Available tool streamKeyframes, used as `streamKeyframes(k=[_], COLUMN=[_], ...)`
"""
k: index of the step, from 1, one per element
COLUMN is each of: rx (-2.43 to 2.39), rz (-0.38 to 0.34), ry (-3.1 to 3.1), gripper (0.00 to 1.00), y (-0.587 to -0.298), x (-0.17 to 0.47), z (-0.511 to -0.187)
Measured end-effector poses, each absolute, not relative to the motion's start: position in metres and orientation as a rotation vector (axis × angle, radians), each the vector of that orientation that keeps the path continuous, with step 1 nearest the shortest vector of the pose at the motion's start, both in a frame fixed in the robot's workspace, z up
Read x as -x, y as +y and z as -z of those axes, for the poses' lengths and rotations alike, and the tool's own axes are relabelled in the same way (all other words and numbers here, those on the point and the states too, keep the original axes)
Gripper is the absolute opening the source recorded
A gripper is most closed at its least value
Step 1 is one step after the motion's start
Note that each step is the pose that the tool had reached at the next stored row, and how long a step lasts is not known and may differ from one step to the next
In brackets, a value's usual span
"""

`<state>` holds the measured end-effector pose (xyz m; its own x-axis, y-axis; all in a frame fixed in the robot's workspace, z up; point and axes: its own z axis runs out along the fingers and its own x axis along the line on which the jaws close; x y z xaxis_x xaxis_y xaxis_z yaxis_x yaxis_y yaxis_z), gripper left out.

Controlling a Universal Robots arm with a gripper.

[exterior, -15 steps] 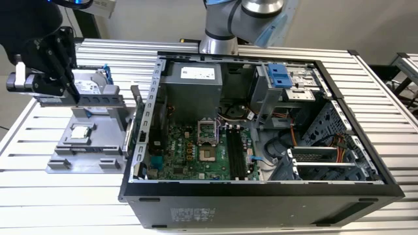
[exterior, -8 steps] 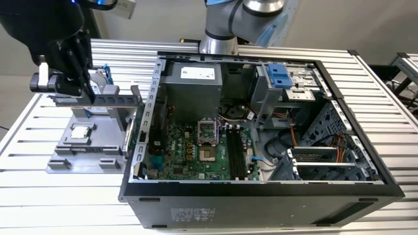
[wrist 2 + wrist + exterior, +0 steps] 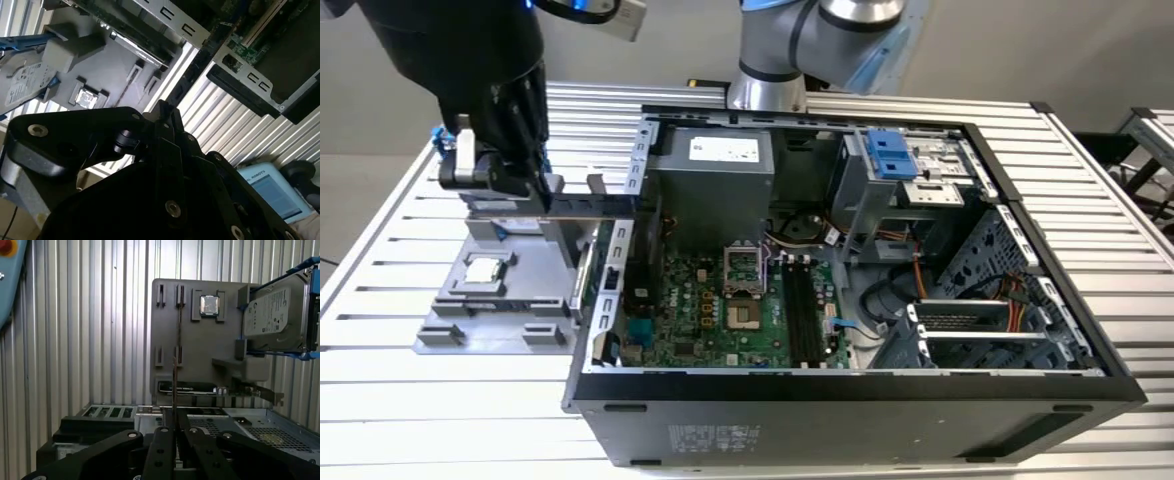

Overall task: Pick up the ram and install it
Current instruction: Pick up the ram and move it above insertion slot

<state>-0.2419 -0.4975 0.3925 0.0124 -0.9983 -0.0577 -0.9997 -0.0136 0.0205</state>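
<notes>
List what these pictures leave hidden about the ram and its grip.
Faces of the ram: edge-on in the first wrist view, so its chips cannot be seen.
Grip contact: in the second wrist view the end effector covers it with its own black links.
Latches of the motherboard slots: too small in the exterior view.

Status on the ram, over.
Gripper jaws shut on ram. Ram above gray fixture, outside the case, not in motherboard slots. Nothing seen in the way.

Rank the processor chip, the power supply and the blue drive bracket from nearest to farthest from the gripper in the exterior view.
From the gripper, shut on the ram:
1. Processor chip, on the grey fixture beside the case.
2. Power supply, inside the case's back corner.
3. Blue drive bracket, farthest toward the exterior view's right.
</notes>
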Motion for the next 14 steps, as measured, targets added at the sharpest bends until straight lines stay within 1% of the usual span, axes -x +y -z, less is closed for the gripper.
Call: streamKeyframes(k=[14], rx=[2.217], rz=[-0.088], ry=[2.189], gripper=[0.0], y=[-0.497], x=[0.192], z=[-0.393])
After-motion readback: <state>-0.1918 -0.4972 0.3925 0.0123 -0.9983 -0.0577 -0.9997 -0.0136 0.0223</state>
